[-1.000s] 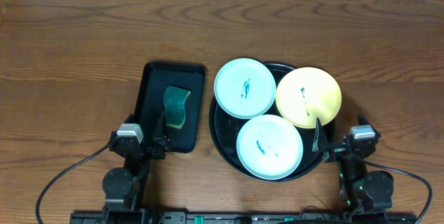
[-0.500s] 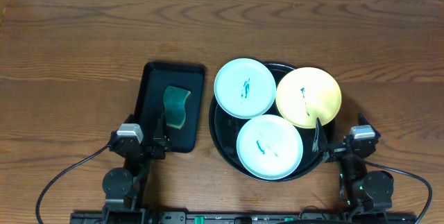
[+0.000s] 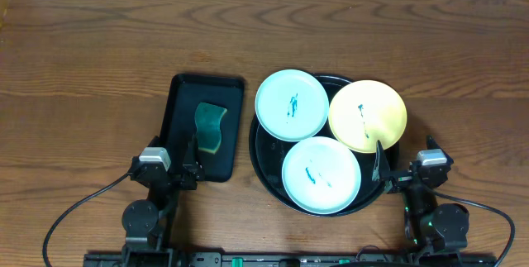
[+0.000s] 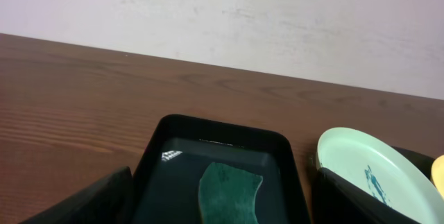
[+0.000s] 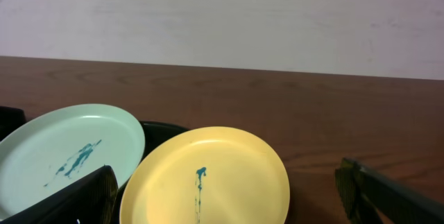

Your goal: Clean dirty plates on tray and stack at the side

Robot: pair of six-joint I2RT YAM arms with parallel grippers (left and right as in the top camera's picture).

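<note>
Overhead, the left gripper [image 3: 173,166] is sitting open and empty with the sponge [image 3: 210,127] lying lengthwise straight ahead, while the open right gripper [image 3: 403,168] is sitting beside the three plates [image 3: 321,174] on the tray [image 3: 258,153].

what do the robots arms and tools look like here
Both arms are black, each with a light grey square cap near the wrist. The left tool and right tool have dark, flat, wedge-shaped fingers. A thin black cable loops out from each base, and small green lights show on the right arm.
</note>
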